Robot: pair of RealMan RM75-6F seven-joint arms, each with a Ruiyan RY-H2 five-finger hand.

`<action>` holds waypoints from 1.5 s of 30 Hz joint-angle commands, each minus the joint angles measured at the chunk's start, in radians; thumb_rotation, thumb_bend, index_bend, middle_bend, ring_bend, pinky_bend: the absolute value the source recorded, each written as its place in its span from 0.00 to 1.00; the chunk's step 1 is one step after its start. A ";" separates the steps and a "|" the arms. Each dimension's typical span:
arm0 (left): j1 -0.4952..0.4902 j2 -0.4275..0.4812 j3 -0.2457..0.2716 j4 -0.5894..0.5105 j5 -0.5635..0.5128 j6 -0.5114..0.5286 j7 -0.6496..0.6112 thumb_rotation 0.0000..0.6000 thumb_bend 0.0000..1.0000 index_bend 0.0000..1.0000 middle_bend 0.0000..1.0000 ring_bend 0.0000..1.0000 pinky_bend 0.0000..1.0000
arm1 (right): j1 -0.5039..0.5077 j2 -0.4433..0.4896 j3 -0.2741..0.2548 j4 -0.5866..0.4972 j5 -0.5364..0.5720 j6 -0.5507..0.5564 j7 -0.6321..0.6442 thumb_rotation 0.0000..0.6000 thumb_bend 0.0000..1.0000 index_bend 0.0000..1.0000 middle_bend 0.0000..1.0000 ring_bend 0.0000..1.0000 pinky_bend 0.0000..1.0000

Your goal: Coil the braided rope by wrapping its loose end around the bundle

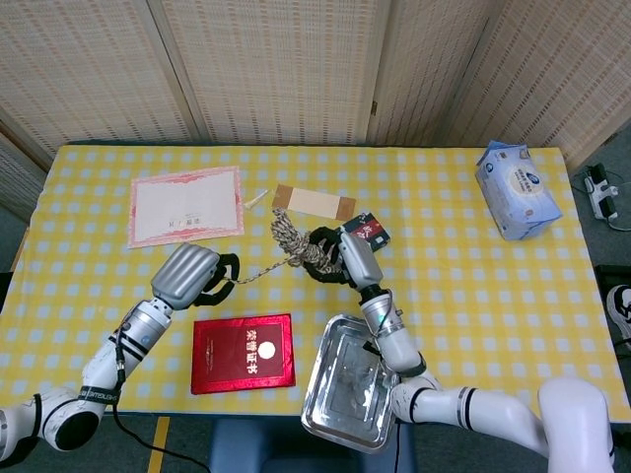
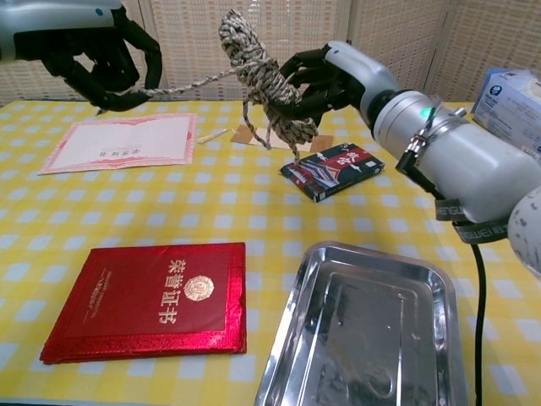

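The braided rope bundle [image 1: 296, 239] [image 2: 262, 80] is held up above the table, tilted with one end pointing up. My right hand [image 1: 345, 258] [image 2: 325, 76] grips its lower right part with the fingers wrapped around it. A loose strand [image 2: 182, 83] runs taut from the bundle leftward to my left hand [image 1: 187, 276] [image 2: 106, 59], which holds the rope end in curled fingers. A short tail hangs below the bundle.
A red booklet [image 1: 243, 353] lies at the front left and a metal tray [image 1: 350, 394] at the front centre. A dark packet [image 2: 331, 169] lies under the bundle. A pink certificate [image 1: 184, 204], a brown envelope [image 1: 314, 202] and a tissue pack [image 1: 516, 189] lie further back.
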 commanded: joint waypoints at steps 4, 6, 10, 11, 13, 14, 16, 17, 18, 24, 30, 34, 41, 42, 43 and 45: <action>0.024 -0.021 0.029 0.090 -0.027 -0.024 -0.039 1.00 0.50 0.64 0.92 0.85 0.78 | -0.052 0.055 0.016 -0.013 -0.065 -0.004 0.163 1.00 0.58 0.79 0.71 0.76 0.60; 0.029 -0.032 0.035 0.117 -0.040 -0.033 -0.052 1.00 0.50 0.65 0.92 0.85 0.78 | -0.066 0.078 0.012 -0.024 -0.075 -0.011 0.190 1.00 0.58 0.80 0.71 0.76 0.60; 0.033 -0.054 0.045 0.174 -0.062 -0.049 -0.058 1.00 0.50 0.65 0.92 0.85 0.78 | -0.092 0.124 0.005 -0.050 -0.097 -0.025 0.258 1.00 0.58 0.80 0.71 0.76 0.60; 0.033 -0.061 0.046 0.189 -0.069 -0.051 -0.056 1.00 0.50 0.65 0.92 0.85 0.78 | -0.098 0.136 0.003 -0.056 -0.103 -0.031 0.279 1.00 0.58 0.80 0.71 0.76 0.60; 0.032 -0.071 0.047 0.209 -0.082 -0.057 -0.052 1.00 0.50 0.65 0.92 0.85 0.78 | -0.106 0.152 -0.001 -0.062 -0.115 -0.036 0.305 1.00 0.58 0.80 0.71 0.76 0.60; 0.030 -0.077 0.046 0.219 -0.092 -0.062 -0.050 1.00 0.50 0.65 0.92 0.85 0.78 | -0.110 0.162 -0.004 -0.065 -0.124 -0.039 0.322 1.00 0.58 0.80 0.71 0.76 0.60; 0.025 -0.084 0.046 0.234 -0.106 -0.071 -0.042 1.00 0.50 0.65 0.92 0.85 0.78 | -0.115 0.175 -0.009 -0.068 -0.139 -0.043 0.345 1.00 0.58 0.80 0.71 0.76 0.60; 0.022 -0.088 0.046 0.244 -0.115 -0.076 -0.034 1.00 0.50 0.65 0.92 0.85 0.78 | -0.118 0.182 -0.013 -0.070 -0.148 -0.045 0.357 1.00 0.58 0.80 0.71 0.76 0.60; 0.019 -0.092 0.045 0.250 -0.122 -0.079 -0.029 1.00 0.50 0.65 0.92 0.85 0.78 | -0.120 0.188 -0.018 -0.073 -0.158 -0.049 0.368 1.00 0.58 0.80 0.71 0.76 0.60; 0.001 -0.114 0.035 0.283 -0.169 -0.100 -0.005 1.00 0.50 0.65 0.92 0.85 0.78 | -0.128 0.234 -0.058 -0.096 -0.234 -0.069 0.442 1.00 0.58 0.80 0.71 0.76 0.61; -0.013 -0.129 0.010 0.282 -0.138 -0.086 -0.020 1.00 0.50 0.65 0.92 0.85 0.78 | -0.116 0.280 -0.123 -0.112 -0.326 -0.096 0.432 1.00 0.58 0.81 0.72 0.77 0.61; -0.021 -0.140 -0.002 0.280 -0.062 -0.070 -0.051 1.00 0.50 0.65 0.92 0.85 0.78 | -0.102 0.285 -0.160 -0.128 -0.358 -0.116 0.410 1.00 0.58 0.81 0.72 0.77 0.61; -0.062 -0.133 -0.010 0.246 -0.017 -0.080 0.010 1.00 0.50 0.65 0.92 0.85 0.78 | -0.076 0.302 -0.191 -0.171 -0.381 -0.149 0.386 1.00 0.58 0.81 0.72 0.77 0.61; -0.068 -0.134 -0.012 0.240 -0.015 -0.079 0.019 1.00 0.50 0.65 0.92 0.85 0.78 | -0.072 0.304 -0.194 -0.176 -0.382 -0.156 0.382 1.00 0.58 0.81 0.72 0.77 0.61; -0.073 -0.134 -0.014 0.234 -0.013 -0.078 0.030 1.00 0.50 0.65 0.92 0.85 0.78 | -0.067 0.306 -0.197 -0.181 -0.382 -0.163 0.377 1.00 0.58 0.81 0.72 0.77 0.61; -0.086 -0.137 -0.017 0.224 -0.008 -0.076 0.057 1.00 0.50 0.65 0.92 0.85 0.78 | -0.057 0.311 -0.202 -0.194 -0.382 -0.178 0.364 1.00 0.58 0.81 0.72 0.77 0.61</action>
